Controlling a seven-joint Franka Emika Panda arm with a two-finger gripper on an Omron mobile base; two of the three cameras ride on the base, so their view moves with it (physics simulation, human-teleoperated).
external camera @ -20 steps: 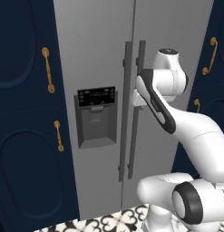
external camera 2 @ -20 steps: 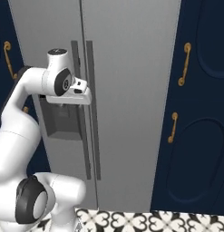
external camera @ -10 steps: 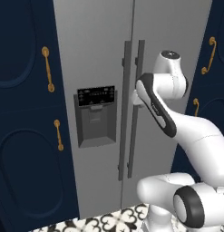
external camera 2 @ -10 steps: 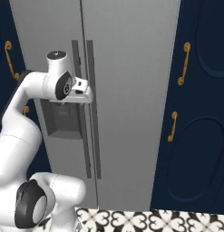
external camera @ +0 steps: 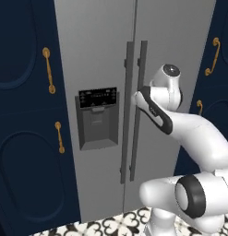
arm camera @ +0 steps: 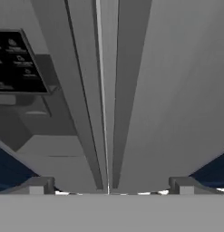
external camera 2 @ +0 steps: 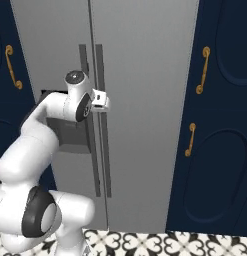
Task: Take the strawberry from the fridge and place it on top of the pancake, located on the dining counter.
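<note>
Strawberry must sit inside the shut fridge (external camera: 106,69), beyond my pincer (arm camera: 109,185). My pincer is spread wide, the two handles (arm camera: 102,90) dead ahead between its tips. I judge I should shift onto the right handle (external camera 2: 102,120), then clench squarely.

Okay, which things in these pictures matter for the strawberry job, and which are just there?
Matter for the job:
fridge, both doors closed
fridge handles
gripper, open, facing the handles

Just there:
dispenser panel
navy cabinets
gold cabinet handles
patterned floor tiles
</note>
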